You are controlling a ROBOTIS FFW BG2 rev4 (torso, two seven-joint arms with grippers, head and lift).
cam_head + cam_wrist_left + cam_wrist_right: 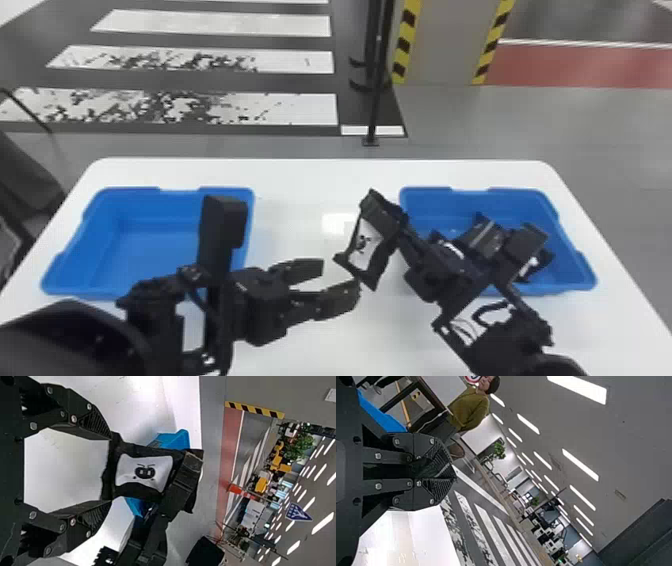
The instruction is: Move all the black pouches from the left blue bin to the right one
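Tilted black pouch [365,246]; other pouches [545,261] in right bin [430,207].

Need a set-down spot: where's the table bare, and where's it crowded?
Bare: white table between left bin and right bin, beyond the raised pouch; left bin's visible floor. Crowded: around that pouch, in right end effector, left end effector beside it; right bin, holding more pouches.

On the white rounded-corner counter [310,175], one blue rectangular plastic bin [110,215] is set at the left, another blue rectangular plastic bin [520,200] at the right. Black pouches [546,261] are contained in the right one. Between the bins, above the counter, a black pouch with a white panel [364,245] is held by the black right gripper [384,214].
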